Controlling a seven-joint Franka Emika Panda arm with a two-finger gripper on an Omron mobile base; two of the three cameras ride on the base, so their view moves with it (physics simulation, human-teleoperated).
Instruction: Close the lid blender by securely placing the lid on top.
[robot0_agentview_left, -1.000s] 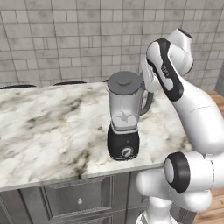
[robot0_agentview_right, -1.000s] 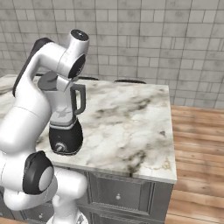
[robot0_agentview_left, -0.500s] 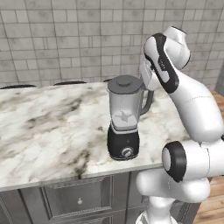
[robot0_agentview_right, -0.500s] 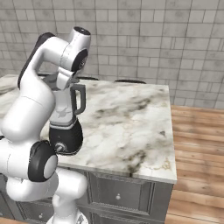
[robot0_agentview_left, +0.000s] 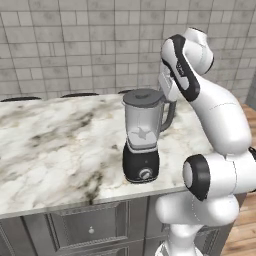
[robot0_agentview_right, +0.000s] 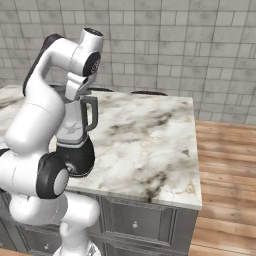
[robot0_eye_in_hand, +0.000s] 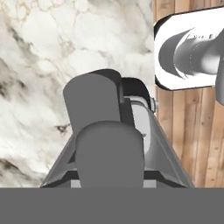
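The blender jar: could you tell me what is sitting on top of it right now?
The lid, a dark grey disc, covers the rim of the blender. Through the translucent jar the blades show near the bottom; the lid's seating on the rim is in view from the left.

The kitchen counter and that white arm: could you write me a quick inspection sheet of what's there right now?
Surface: marble counter, grey drawers beneath.
Job's things: blender upright near the counter's front edge; dark lid sits on the jar's rim, looks level.
Clutter: nothing seen.
Hand: above and behind the blender's handle, hidden by the arm in the base views; shut on the lid's tab, holding the lid.
Cables: nothing seen.
Surroundings: grey tiled wall, wooden floor beside the counter.
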